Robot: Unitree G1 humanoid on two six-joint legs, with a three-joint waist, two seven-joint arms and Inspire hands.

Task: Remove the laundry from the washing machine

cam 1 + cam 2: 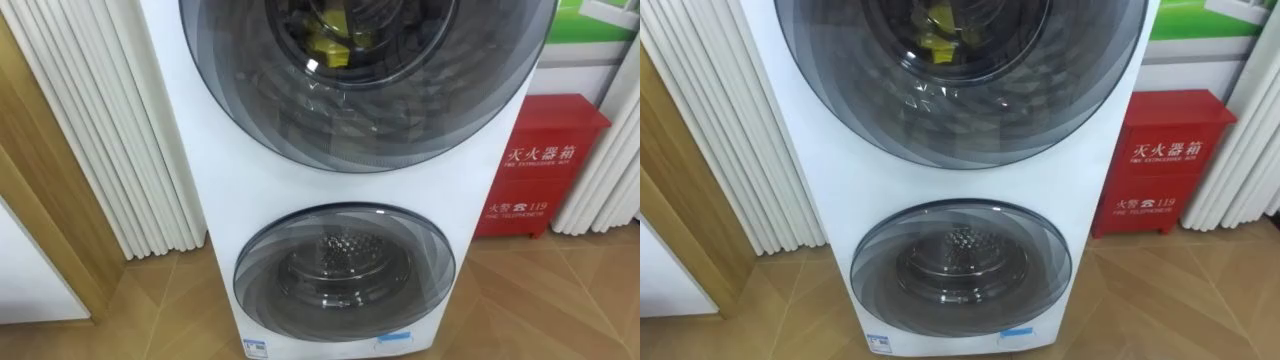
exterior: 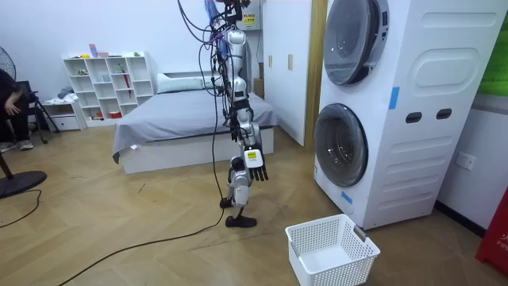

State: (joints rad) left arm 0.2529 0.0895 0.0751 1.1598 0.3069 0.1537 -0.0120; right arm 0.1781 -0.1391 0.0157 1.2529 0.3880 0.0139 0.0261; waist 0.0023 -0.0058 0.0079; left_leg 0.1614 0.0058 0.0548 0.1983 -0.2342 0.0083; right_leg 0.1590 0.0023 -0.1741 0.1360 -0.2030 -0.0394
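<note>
Washer [image 1: 215,170]: you have two round doors, upper door [image 1: 400,120] ajar and lower door [image 1: 345,270] shut. One yellow cloth [image 1: 328,45] sits behind the upper glass. One red cabinet [image 1: 545,165], one basket [image 2: 317,226]. Your right hand [image 2: 255,168] hangs loose, empty.

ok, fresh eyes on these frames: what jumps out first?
The stacked white washing machine dominates the eye views. Its upper door is ajar and its lower door is shut, and a yellow item shows behind the upper glass. A red fire-extinguisher box stands on the floor at its right. In the room view the robot stands back from the machine, with a white laundry basket on the floor by the machine's front.
</note>
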